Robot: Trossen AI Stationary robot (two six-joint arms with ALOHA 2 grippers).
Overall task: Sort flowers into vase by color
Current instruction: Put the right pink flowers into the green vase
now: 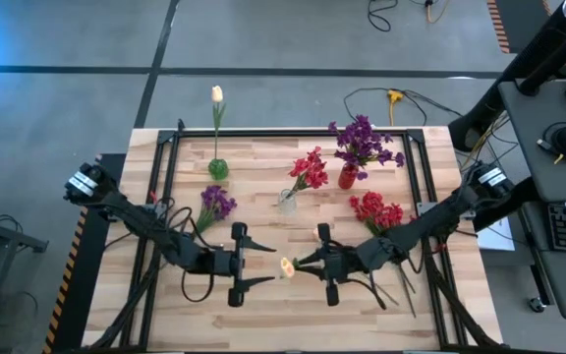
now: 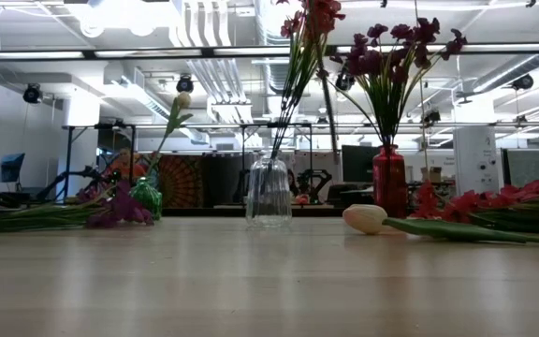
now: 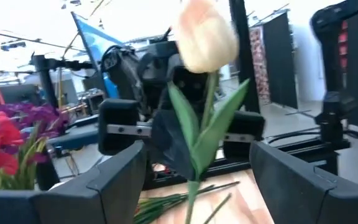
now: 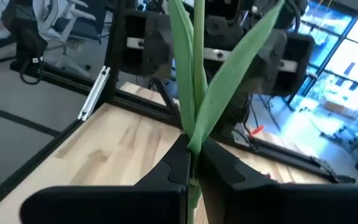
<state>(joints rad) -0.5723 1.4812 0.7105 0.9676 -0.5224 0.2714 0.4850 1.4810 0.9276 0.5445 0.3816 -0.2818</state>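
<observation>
A cream-yellow tulip (image 3: pixel 207 34) stands upright in the air between my two grippers, its blossom (image 1: pixel 287 266) seen from above. My right gripper (image 1: pixel 301 264) is shut on its green stem and points level toward the table's left. Facing it, my left gripper (image 1: pixel 263 264) is open and touches nothing. Its fingers (image 3: pixel 117 180) stand on either side of the tulip, just short of it. Another tulip stands in the green vase (image 1: pixel 218 169), red flowers in the clear vase (image 1: pixel 287 202), and purple flowers in the red vase (image 1: pixel 347 177). My right gripper pinches the tulip's stem (image 4: pixel 195 138) between its two fingers, just below where the leaves fork. The fingers come level from the table's right and lie across the stem. The tulip stands upright with its blossom above the fingers; its lower end runs out of view.
Loose purple flowers (image 1: pixel 215 205) lie on the table at the left, loose red flowers (image 1: pixel 376 211) at the right. Green stems (image 1: pixel 399 283) lie under my right arm. The low view shows a cream tulip bud (image 2: pixel 365 218) lying on the wood. Black frame rails (image 1: pixel 293 133) edge the table.
</observation>
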